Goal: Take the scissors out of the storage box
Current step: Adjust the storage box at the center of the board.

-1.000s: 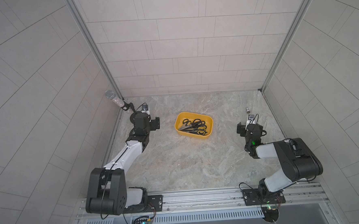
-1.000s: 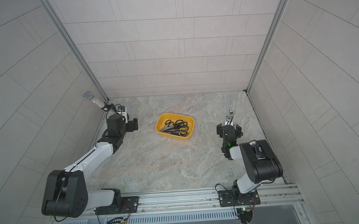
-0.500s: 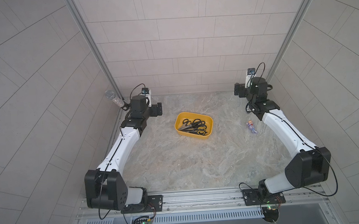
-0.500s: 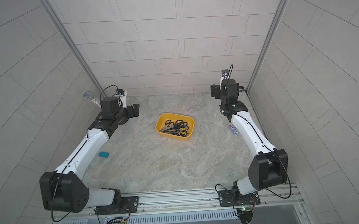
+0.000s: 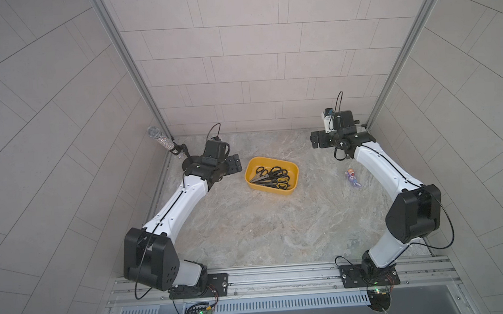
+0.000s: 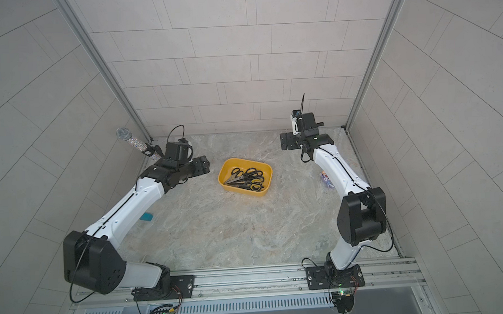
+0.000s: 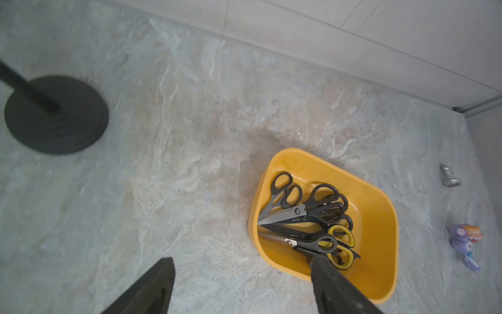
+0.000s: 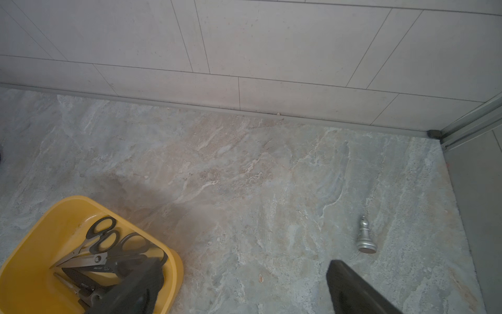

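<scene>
Left hand nearer storage box; chess piece only in wrist views

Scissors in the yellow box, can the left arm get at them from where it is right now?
Probably yes. The left arm is just beside the open-topped storage box with its jaws open and empty, and nothing lies between them and the scissors, though the pairs overlap.

Soft even light, both top views sharp with bowed edges, wrist views softer, left pincer out of focus, stand base beyond it smeared.
</scene>
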You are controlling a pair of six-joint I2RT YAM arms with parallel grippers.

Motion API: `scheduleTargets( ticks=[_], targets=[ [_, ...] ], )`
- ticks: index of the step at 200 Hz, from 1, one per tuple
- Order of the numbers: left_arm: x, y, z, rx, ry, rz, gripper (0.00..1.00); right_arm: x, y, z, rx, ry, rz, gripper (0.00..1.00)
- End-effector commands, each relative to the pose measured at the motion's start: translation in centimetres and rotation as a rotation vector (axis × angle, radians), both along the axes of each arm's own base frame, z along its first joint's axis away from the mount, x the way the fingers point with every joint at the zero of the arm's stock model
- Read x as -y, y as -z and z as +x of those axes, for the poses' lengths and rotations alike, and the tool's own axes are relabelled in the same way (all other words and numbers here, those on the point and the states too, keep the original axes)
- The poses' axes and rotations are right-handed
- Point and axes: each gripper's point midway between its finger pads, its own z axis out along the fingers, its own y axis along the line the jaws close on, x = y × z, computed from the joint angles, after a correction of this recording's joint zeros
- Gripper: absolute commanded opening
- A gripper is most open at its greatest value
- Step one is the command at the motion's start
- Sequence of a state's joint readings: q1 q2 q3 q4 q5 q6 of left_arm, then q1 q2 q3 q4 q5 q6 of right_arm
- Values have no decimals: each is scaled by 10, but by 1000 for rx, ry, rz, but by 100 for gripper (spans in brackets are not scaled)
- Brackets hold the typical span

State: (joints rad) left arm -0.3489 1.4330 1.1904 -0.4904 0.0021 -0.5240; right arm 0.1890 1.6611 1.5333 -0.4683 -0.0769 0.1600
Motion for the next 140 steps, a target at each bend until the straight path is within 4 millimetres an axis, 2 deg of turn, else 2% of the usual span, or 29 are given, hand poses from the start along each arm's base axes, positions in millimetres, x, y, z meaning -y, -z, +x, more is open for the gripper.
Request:
scheduleTargets(
  ticks=[1, 27, 42, 61, 82, 101, 119, 140],
  targets=[
    [0, 27, -14, -112, -222, -3, 84, -20, 10, -12, -45, 14, -33, 99],
    [14, 42, -4, -171, -303, -93, 82, -51, 31, -20, -90, -31, -53, 96],
    [18, 48, 0, -190, -343, -99, 81, -63, 40, -23, -109, -48, -70, 96],
    [26, 65, 2, -247, -375, -137, 81, -74, 46, -24, -132, -74, -77, 94],
    [44, 82, 6, -301, -339, -172, 79, -81, 46, -24, -140, -91, -76, 93],
    [54, 88, 9, -309, -301, -162, 79, -88, 44, -26, -140, -108, -73, 92],
    [56, 94, 6, -327, -301, -150, 79, -92, 43, -27, -136, -118, -81, 91],
    [56, 110, -1, -379, -328, -149, 79, -92, 42, -27, -137, -128, -85, 90]
  ],
)
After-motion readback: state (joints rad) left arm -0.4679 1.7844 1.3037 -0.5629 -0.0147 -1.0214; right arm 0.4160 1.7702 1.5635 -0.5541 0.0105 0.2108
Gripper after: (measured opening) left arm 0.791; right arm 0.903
